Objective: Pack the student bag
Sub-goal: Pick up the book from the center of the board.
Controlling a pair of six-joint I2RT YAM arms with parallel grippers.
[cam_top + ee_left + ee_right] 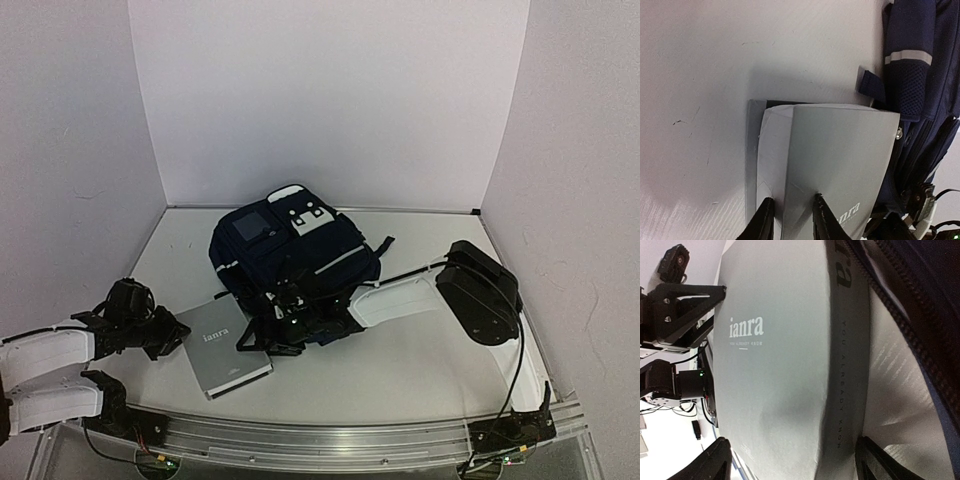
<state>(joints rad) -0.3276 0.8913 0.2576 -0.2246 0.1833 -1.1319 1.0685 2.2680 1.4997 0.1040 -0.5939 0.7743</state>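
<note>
Your table (430,365) is boxed in by white walls at the left, top and right of the top view, with a metal rail (350,436) along the bottom. The freest stretch lies at lower centre and lower right, under the right arm's white link. There is also bare surface at upper left, between the bag and the left wall.

The student bag (300,262) sits mid-table, clear of all three walls. It lies front face up: dark navy fabric, thin white stripes (340,262), white buckles (308,214) and a small square patch (250,228). A black strap (386,245) pokes out on its right. Its long axis runs roughly top to bottom of the frame, leaning a little. The buckle end points to the back wall and the other end faces your arm bases.

A grey book (225,352) marked "ianra" lies flat at lower left of the bag. Its upper right edge is just beside the bag's near end, and its lower corner is near the rail.

Your left gripper (792,221) is clenched on the book's left edge, one finger on each side of it. Your right gripper (792,462) is at the bag's near end with its fingers spread wide. The book's spine side is framed between them and zipper teeth show on the right. You cannot tell whether those fingers touch the book.
</note>
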